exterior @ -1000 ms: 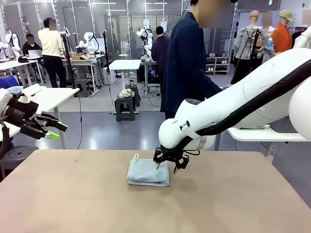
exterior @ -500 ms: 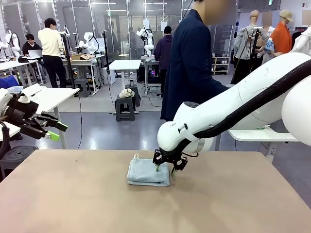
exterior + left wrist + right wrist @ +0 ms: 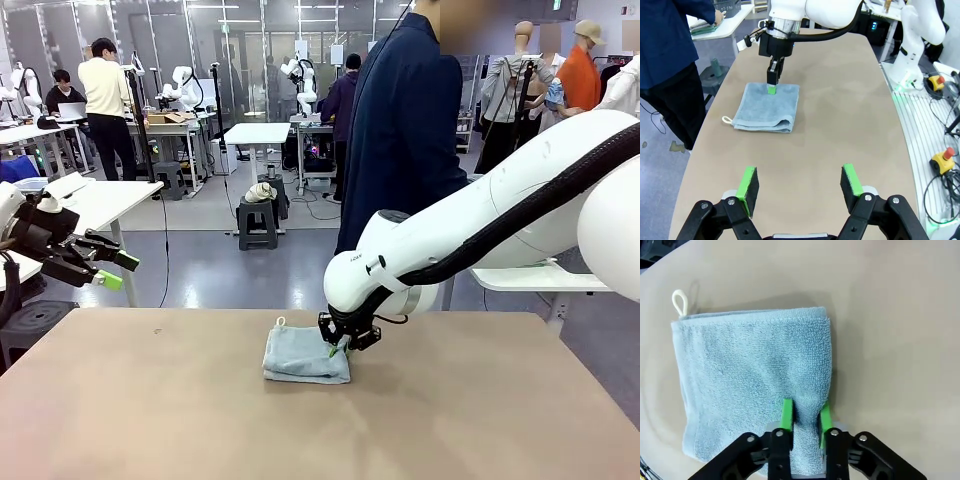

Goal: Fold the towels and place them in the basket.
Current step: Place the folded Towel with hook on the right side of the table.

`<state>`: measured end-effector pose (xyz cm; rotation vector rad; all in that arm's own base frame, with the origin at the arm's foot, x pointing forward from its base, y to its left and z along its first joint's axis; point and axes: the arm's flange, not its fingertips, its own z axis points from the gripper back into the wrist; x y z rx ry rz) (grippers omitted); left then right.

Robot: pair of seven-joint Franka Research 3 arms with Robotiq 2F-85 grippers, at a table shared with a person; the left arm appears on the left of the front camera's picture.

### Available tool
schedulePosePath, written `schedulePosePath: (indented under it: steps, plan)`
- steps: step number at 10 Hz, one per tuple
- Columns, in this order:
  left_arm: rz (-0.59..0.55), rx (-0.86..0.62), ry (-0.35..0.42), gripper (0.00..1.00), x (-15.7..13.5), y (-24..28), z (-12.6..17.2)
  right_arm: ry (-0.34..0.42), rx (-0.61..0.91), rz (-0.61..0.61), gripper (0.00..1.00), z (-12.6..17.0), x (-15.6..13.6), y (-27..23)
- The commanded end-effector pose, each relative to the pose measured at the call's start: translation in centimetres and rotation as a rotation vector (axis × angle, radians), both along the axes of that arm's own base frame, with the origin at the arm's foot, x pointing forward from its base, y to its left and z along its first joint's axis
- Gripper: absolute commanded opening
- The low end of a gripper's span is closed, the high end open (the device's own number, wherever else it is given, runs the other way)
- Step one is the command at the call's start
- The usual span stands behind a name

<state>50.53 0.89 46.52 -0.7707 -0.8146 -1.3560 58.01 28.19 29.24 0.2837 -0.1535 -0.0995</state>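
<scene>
Blue-grey towel [image 3: 303, 357] is laid folded at the table [image 3: 150, 420] middle. Its right edge is pinched between the right gripper [image 3: 804, 412] fingers. Left gripper [image 3: 801, 182] is held spread wide, well apart from it.

A plain tan tabletop [image 3: 150, 400] fills the foreground. At its far edge stands a person in a long dark navy coat [image 3: 405, 130], turned sideways toward a white side table [image 3: 540, 278] on the right. Beyond lies a grey workshop floor with a black stool [image 3: 257, 222] carrying a pale bundle [image 3: 261, 192], and a white square table [image 3: 257, 133] behind it. Far left, a person in a cream top [image 3: 106, 90] stands beside someone seated at a laptop [image 3: 72, 110]. The left wrist view shows a yellow box with a red button [image 3: 943, 160] among floor cables [image 3: 940, 115].
</scene>
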Motion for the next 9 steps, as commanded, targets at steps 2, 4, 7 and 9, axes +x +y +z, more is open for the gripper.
schedulePosePath:
  steps: [2, 4, 7, 9]
  plan:
    - [-0.007, 0.005, -0.004, 0.84, -0.11, 0.02, 0.21, -0.001, -0.022, 0.014, 0.0, 0.57, -0.06, 0.29]
    - [-0.007, 0.005, -0.004, 0.84, -0.11, 0.02, 0.21, -0.037, -0.046, 0.042, 0.0, 0.77, 0.0, 0.31]
    - [-0.007, 0.005, -0.004, 0.84, -0.11, 0.02, 0.21, -0.002, -0.006, 0.013, 0.0, 0.35, 0.05, 0.24]
    - [-0.007, 0.005, -0.004, 0.84, -0.11, 0.02, 0.21, -0.002, -0.006, 0.013, 0.0, 0.35, 0.05, 0.24]
